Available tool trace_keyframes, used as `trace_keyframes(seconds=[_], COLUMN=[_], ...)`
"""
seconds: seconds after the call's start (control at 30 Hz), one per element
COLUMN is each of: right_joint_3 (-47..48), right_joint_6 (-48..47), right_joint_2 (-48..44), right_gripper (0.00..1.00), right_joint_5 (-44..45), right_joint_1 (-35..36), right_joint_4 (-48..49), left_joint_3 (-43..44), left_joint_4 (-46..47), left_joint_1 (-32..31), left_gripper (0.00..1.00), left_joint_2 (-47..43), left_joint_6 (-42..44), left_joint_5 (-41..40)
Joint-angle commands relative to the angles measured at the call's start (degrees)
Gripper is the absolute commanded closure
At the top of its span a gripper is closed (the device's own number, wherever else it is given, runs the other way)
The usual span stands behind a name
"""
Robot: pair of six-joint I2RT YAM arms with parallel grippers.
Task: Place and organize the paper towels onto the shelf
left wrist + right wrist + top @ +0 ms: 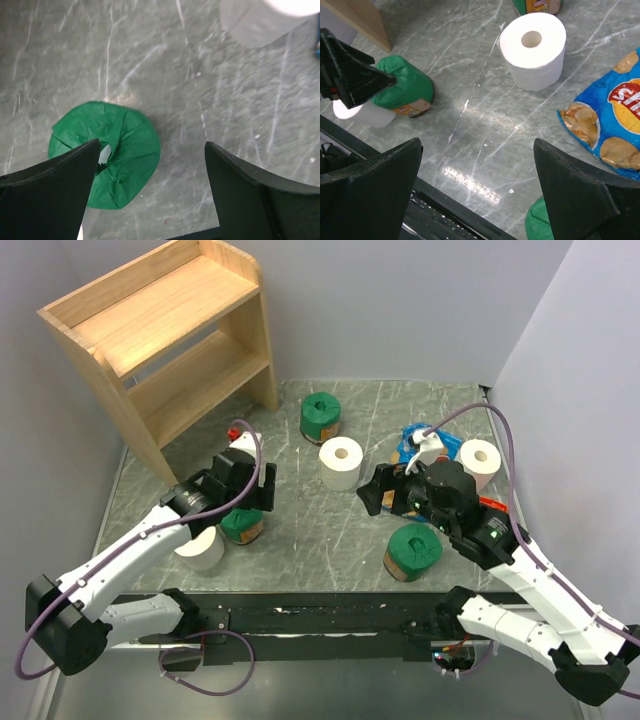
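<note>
Six rolls out on the table (300,530), none on the shelf (170,330) yet. Eyes on the left gripper (152,192): spread wide, gripping nothing, poised straight above a green roll (120,145). Upright on the table, long axis vertical, crinkled top facing the wrist camera. Not centred, though: off toward the finger (55,190) at the left of the wrist view, partly tucked under it, with bare table across to the other one. Looks to need a small sideways shift toward that side before coming down, or risks landing a fingertip on the wrap. Just beside it, toward the left arm's base, a near white roll (203,548), close enough to get nudged. Shelf away in the far left corner, well apart from the green roll but on the left arm's side, so plainly the left arm's job. Right gripper (477,185) likewise wide and empty, hanging over mid-table, a middle white roll (533,50) ahead of it and a bag of crisps (607,125) off to one side. Farther from the shelf, and no part in this grab by the look of it.
</note>
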Motion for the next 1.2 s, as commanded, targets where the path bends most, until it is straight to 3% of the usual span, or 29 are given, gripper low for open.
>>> trace_keyframes(seconds=[0.0,0.63,1.17], right_joint_3=[-0.81,-3.36,-3.88], right_joint_6=[-2.25,-2.51,-2.78], right_joint_2=[-2.40,-7.58,-8.29], right_gripper=[0.01,0.00,0.00], right_joint_5=[0.24,2.35,3.41], right_joint_1=[0.17,0.17,0.17], right_joint_4=[1.74,1.38,1.12], left_joint_3=[2.19,-0.97,-3.26], left_joint_4=[-2.34,-3.74,-2.95], left_joint_1=[-0.15,-0.23,-0.15], left_gripper=[0.11,0.20,0.33], left_joint_2=[1.00,8.12,13.66], left_joint_6=[-2.78,-6.12,-6.65], left_joint_5=[-2.12,-4.84,-4.14])
